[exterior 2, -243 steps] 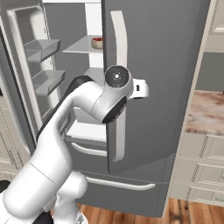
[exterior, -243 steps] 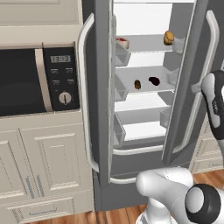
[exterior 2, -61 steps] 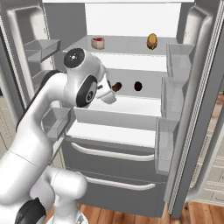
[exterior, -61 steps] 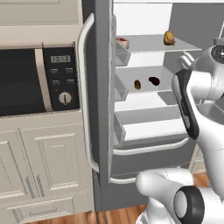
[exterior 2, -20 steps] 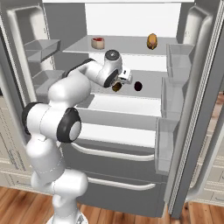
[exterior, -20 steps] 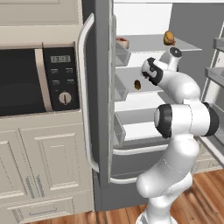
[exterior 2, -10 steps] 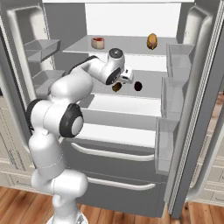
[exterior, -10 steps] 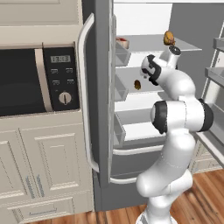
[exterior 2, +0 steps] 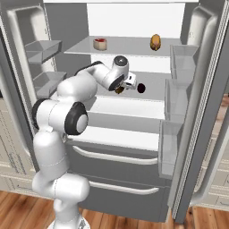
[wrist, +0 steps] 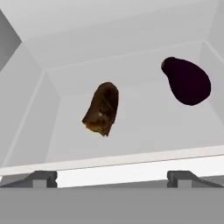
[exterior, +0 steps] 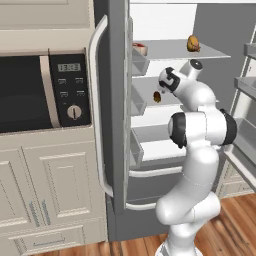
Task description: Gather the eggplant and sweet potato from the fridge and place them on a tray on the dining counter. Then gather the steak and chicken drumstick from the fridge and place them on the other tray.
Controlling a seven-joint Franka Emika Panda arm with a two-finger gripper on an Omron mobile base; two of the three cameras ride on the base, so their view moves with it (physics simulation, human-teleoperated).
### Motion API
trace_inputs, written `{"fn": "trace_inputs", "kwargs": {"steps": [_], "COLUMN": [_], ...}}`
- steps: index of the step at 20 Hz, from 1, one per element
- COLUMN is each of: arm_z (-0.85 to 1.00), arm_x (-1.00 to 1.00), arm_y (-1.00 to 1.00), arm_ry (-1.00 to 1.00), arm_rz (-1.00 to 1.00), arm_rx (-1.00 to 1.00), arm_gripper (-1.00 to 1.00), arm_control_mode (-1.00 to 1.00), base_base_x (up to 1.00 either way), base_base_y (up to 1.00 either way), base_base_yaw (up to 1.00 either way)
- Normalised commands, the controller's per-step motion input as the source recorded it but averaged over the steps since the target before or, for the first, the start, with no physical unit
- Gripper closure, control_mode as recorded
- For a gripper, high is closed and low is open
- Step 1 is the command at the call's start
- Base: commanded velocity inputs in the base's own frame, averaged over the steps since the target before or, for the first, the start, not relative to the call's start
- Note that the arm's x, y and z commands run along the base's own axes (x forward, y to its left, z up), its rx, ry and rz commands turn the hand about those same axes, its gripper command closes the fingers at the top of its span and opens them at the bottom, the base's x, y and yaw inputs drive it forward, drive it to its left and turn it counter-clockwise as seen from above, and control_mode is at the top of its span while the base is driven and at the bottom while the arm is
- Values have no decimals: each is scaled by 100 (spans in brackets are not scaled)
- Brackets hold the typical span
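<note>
The fridge [exterior: 116, 150] stands with both doors swung open. On its middle shelf lie the reddish-brown sweet potato [wrist: 102, 108] [exterior 2: 119, 91] [exterior: 157, 97] and, to its right, the dark purple eggplant [wrist: 187, 81] [exterior 2: 141, 88]. My gripper [wrist: 113, 177] [exterior 2: 129, 86] reaches in over the front edge of that shelf, open wide, just short of the sweet potato and touching nothing. On the top shelf sit the steak [exterior 2: 100, 43] [exterior: 140, 49] at the left and the chicken drumstick [exterior 2: 155, 41] [exterior: 193, 43] at the right.
A built-in microwave [exterior: 30, 95] and cream cabinet doors [exterior: 60, 190] stand left of the fridge. Door bins [exterior 2: 173, 107] jut from the open right door, close to my arm's right; more bins [exterior 2: 42, 49] hang on the left door. Below are the fridge's drawers [exterior 2: 116, 156].
Over the last second my hand has pushed a little deeper over the middle shelf toward the sweet potato, jaws staying open. Long before that, the right fridge door swung open.
</note>
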Motion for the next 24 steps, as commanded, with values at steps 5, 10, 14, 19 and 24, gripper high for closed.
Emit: {"fn": "trace_inputs", "kwargs": {"steps": [5, 10, 14, 19, 24], "arm_z": [-10, -2, -9, -13, -33], "arm_x": [26, 28, 14, 38, 38], "arm_y": [1, 1, 20, 25, 13], "arm_ry": [-1, -3, -3, 0, 0], "arm_rz": [0, 0, 0, 0, 0], "arm_rx": [4, 0, 0, 0, 0], "arm_gripper": [-100, -100, -100, -100, -100], "arm_control_mode": [-100, -100, -100, -100, -100], "base_base_x": [0, 0, 0, 0, 0], "base_base_y": [0, 0, 0, 0, 0], "base_base_yaw": [0, 0, 0, 0, 0]}}
